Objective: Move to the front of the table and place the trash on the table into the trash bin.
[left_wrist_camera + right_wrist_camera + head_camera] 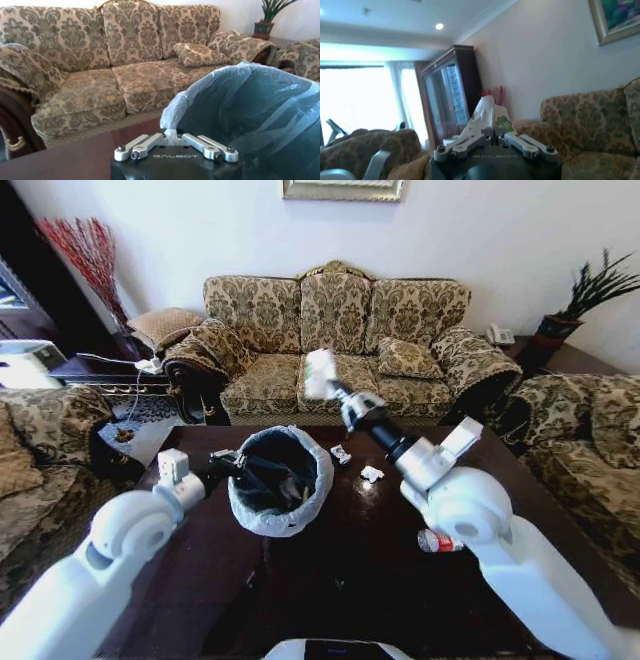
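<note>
The trash bin point(281, 481), black with a pale bag over its rim, stands on the dark wood table point(350, 580). My left gripper point(224, 464) is shut on the bin's far-left rim; in the left wrist view the fingers point(172, 137) pinch the bag's edge point(169, 120). My right gripper point(337, 392) is raised above the table's far edge, to the right of the bin, shut on a white wrapper point(319, 373). The right wrist view shows that wrapper point(488, 114), with green print, standing up from the closed gripper point(493, 132). Two white scraps point(341, 453) point(372, 474) and a small bottle point(437, 541) lie on the table.
A patterned sofa point(335, 340) runs behind the table, with armchairs at the left point(40, 440) and right point(590, 440). A side table point(110, 370) with cables stands at the back left. A potted plant point(590, 295) is at the back right.
</note>
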{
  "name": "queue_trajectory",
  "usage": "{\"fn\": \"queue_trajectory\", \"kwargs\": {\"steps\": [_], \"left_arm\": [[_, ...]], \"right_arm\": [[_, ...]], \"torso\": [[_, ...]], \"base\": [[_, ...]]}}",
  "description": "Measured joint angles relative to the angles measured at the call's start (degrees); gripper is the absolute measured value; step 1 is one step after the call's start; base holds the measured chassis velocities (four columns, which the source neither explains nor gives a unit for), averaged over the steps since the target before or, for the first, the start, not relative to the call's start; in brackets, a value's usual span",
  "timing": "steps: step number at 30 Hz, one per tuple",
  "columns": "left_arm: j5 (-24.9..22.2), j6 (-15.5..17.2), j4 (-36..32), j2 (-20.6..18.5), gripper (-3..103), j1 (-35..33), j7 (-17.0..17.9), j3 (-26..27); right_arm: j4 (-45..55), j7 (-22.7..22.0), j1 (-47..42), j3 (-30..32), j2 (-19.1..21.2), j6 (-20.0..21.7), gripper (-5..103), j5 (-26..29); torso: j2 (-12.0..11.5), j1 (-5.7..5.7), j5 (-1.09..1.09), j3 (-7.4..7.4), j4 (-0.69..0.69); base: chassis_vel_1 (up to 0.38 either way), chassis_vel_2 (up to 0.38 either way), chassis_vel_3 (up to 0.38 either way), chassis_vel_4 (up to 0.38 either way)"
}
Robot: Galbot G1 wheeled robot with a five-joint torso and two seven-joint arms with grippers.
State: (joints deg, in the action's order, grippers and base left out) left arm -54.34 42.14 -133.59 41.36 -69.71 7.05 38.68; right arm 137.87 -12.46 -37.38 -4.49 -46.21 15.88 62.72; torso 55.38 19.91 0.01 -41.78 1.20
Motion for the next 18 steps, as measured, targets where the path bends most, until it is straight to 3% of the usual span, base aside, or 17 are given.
{"fn": "queue_trajectory", "kwargs": {"steps": [8,12,15,16,18], "left_arm": [[0.13,0.31,-0.24,-0.75,2,-0.73,0.82,0.52],[0.53,0.31,-0.55,-0.29,2,-1.16,0.46,0.68],[0.63,0.31,-0.57,-0.15,2,-1.24,0.34,0.68],[0.7,0.3,-0.57,0.0,2,-1.24,0.21,0.65],[0.74,0.27,-0.58,0.18,2,-1.23,0.13,0.61]], "right_arm": [[-0.25,1.99,1.79,-7.64,3.52,-0.18,-2,-5.92],[-1.0,2.67,2.76,-8.47,3.49,0.0,19,-7.78],[-1.04,2.89,2.86,-8.46,3.45,0.09,25,-7.82],[-1.04,2.93,2.86,-8.41,3.38,0.1,35,-7.85],[-1.05,2.91,2.78,-8.07,3.18,0.1,41,-7.86]], "torso": [[0.0,0.0,0.0,0.0,0.02],[0.0,0.0,-0.01,0.0,0.01],[0.0,0.0,0.0,0.0,0.01],[0.0,0.0,-0.01,0.0,0.0],[0.0,0.0,-0.01,0.0,0.0]], "base": [[0.0,0.0,0.0,0.0],[0.0,0.0,0.0,0.0],[0.0,0.0,0.0,0.0],[0.0,0.0,0.0,0.0],[0.0,0.0,0.0,0.0]]}}
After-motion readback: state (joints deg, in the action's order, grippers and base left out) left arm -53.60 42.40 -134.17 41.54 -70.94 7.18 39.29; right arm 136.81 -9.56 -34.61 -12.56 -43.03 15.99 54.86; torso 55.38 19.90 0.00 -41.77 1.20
